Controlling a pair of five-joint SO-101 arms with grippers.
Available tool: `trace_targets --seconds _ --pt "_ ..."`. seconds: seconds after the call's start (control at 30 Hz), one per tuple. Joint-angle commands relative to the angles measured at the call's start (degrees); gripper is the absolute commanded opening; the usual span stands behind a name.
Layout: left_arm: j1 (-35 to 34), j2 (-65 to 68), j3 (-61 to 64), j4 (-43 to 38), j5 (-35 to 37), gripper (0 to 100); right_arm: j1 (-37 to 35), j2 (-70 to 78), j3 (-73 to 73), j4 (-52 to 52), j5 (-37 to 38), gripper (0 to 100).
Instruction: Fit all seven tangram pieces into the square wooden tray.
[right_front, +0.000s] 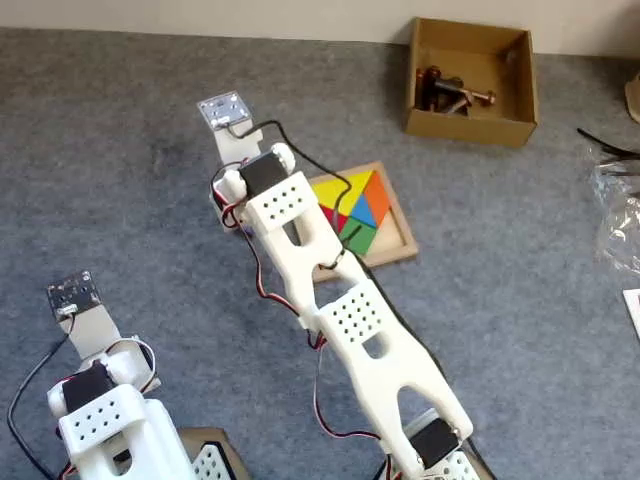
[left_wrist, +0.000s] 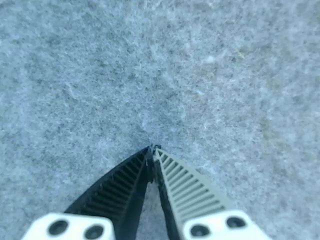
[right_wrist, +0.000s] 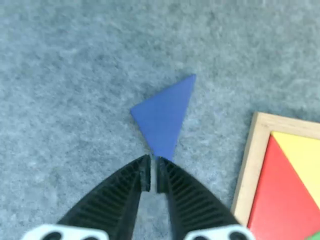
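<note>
Blue triangle (right_wrist: 164, 116) lies flat just ahead of my right pincer (right_wrist: 153, 175), narrow corner pointing at my tips, which are closed on nothing; tray (right_wrist: 244, 170) beside.

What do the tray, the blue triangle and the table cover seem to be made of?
Tray: pale bare wood, judging by its tan rim. Blue triangle: probably painted wood, flat matte colour; I cannot be sure. Table cover: grey felt-like carpet, fuzzy fibres.

You have a blue triangle (right_wrist: 164, 117) on mottled grey felt (right_wrist: 60, 75). Your tray (right_wrist: 246, 165) is pale wood, holding a red piece (right_wrist: 277, 200), yellow piece (right_wrist: 300, 155), orange piece (right_front: 378, 197) and green piece (right_front: 365, 241). The right gripper (right_wrist: 153, 172) is ribbed black.
</note>
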Motion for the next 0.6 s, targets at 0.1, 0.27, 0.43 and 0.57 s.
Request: trace_targets --seconds 0.1,0.27,0.43,0.57 --pt "-0.8 -0.2 0.0 0.6 0.5 0 -0.9 -4.8 -4.2 -6.9 0.1 16.0" --pt "-0.8 -0.2 0.0 0.6 0.5 0 -0.6 -4.8 -3.1 -10.5 0.3 16.0" --pt "-0.8 -0.2 0.0 0.6 0.5 0 -0.7 -3.8 -1.9 -13.1 0.4 16.0" --pt "-0.8 -0.2 0.0 0.6 0.5 0 -0.8 -1.4 2.3 -15.1 0.4 16.3"
